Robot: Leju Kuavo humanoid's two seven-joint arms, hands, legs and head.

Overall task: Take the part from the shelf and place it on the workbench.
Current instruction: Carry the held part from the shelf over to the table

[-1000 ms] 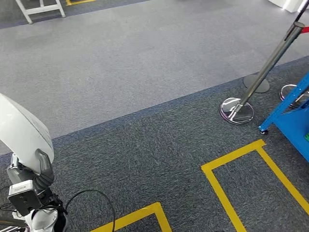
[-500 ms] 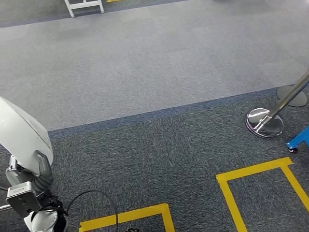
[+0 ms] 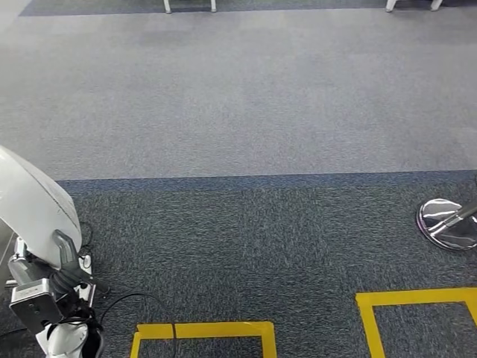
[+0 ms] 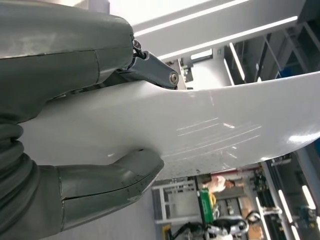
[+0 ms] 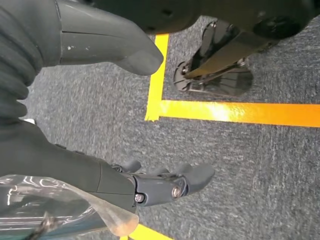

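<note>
- Holding the part (image 4: 226, 125) in the left hand (image 4: 86, 125) – thumb under, fingers over the top, pinching one end of a white, curved, glossy panel.
- Looks stiff, light and slippery; I'd grip further in from the edge.
- Right hand (image 5: 124, 125) hangs above the tape (image 5: 234, 112) – fingers loosely apart, empty.
- Count: one part, two tape boxes.

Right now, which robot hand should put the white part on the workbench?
Left. The left hand already grips the white part; the right hand hangs with nothing in it.
</note>
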